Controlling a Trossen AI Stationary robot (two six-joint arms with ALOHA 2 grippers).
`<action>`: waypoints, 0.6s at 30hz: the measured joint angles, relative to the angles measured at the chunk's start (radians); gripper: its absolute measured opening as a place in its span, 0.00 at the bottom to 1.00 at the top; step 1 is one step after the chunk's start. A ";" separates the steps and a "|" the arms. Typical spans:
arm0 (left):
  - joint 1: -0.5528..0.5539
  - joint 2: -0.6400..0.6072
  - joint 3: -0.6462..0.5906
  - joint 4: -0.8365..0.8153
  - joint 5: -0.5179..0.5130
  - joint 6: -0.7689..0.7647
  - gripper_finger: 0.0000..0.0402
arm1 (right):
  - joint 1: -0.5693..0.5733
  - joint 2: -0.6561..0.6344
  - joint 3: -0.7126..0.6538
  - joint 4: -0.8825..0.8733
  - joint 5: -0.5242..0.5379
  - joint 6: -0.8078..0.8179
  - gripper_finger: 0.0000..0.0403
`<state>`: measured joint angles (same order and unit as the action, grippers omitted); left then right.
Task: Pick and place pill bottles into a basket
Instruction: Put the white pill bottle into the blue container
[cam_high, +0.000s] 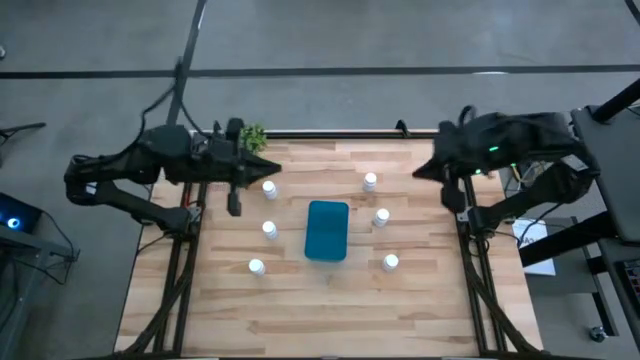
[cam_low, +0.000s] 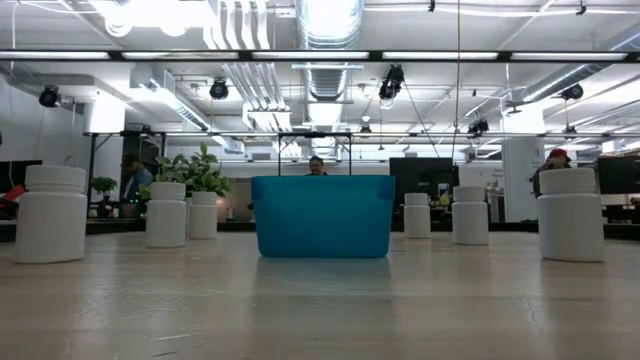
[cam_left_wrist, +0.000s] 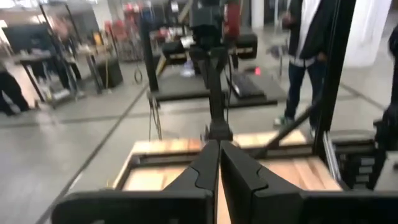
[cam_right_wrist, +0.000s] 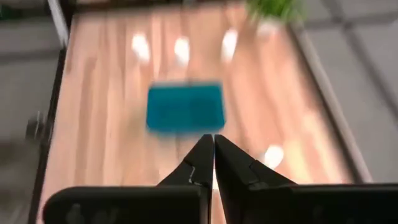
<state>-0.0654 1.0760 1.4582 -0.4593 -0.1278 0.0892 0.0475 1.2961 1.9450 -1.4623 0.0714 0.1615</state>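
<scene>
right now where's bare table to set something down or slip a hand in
The widest bare patch is the strip of table on the side of the basket away from the plant. A smaller patch lies between the plant-side edge and the basket. It is crowded beside the basket: three bottles on the left, three on the right.

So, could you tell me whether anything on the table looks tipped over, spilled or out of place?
Nothing stands out. All six pill bottles stand upright with their caps on, three on each side of the basket, which sits squarely mid-table. The small plant is upright at the table's edge.
</scene>
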 joint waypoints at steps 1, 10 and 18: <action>0.000 0.009 0.000 -0.009 0.000 0.000 0.00 | 0.000 0.018 -0.002 -0.026 -0.020 0.001 0.02; 0.000 0.056 0.000 -0.007 0.000 -0.003 0.00 | 0.004 0.133 -0.120 -0.108 -0.222 0.004 0.02; 0.000 0.051 -0.001 -0.007 0.000 -0.004 0.00 | 0.081 0.178 -0.241 -0.094 -0.229 0.000 0.02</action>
<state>-0.0654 1.1269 1.4570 -0.4667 -0.1279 0.0856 0.1281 1.4746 1.7037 -1.5565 -0.1577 0.1619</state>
